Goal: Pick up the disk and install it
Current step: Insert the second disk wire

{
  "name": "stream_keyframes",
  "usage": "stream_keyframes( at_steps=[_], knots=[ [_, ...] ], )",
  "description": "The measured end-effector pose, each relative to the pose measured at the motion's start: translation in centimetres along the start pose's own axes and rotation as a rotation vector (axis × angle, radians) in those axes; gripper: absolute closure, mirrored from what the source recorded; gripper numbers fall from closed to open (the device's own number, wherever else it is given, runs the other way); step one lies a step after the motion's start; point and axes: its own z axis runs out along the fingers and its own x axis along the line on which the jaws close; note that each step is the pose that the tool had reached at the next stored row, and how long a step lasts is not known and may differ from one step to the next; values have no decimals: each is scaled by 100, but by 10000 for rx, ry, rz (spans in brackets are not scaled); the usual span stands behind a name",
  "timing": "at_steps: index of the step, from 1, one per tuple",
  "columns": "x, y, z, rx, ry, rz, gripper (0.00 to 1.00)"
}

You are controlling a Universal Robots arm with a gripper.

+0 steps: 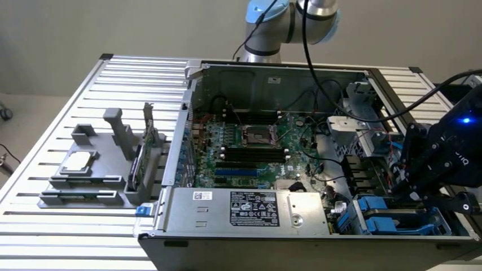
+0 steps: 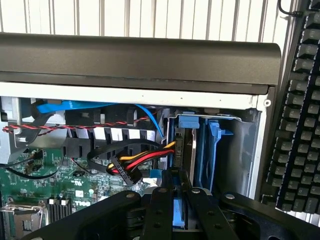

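My pincer [image 2: 174,210] sat closest to the wrist lens, its two black fingers [image 2: 159,212] drawn narrow on the blue edge of the disk [image 2: 181,212], which I judged I was holding from above. The disk stood on edge, low in the drive bay [image 2: 235,150], beside a blue carrier [image 2: 212,145] already in its slot (upright, I'd say, because the slots run vertically). Just beside the bay hung a power plug [image 2: 125,167] with red and yellow wires, near enough to snag. In the exterior view, my pincer [image 1: 421,195] hung over the case [image 1: 226,243] at its near corner, on that view's right, above the blue carriers [image 1: 380,217]. A grey holder [image 1: 90,169] with a chip [image 1: 78,162] lay well apart outside the case.
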Motion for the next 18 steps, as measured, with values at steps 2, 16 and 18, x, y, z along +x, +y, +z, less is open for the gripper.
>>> stream_keyframes(
  at_steps=[2,16,18],
  knots=[
    [-2,1,7,0,12,-1,84],
    [-21,7,40,-4,112,-9,84],
    [-23,7,39,-4,120,-9,76]
  ],
)
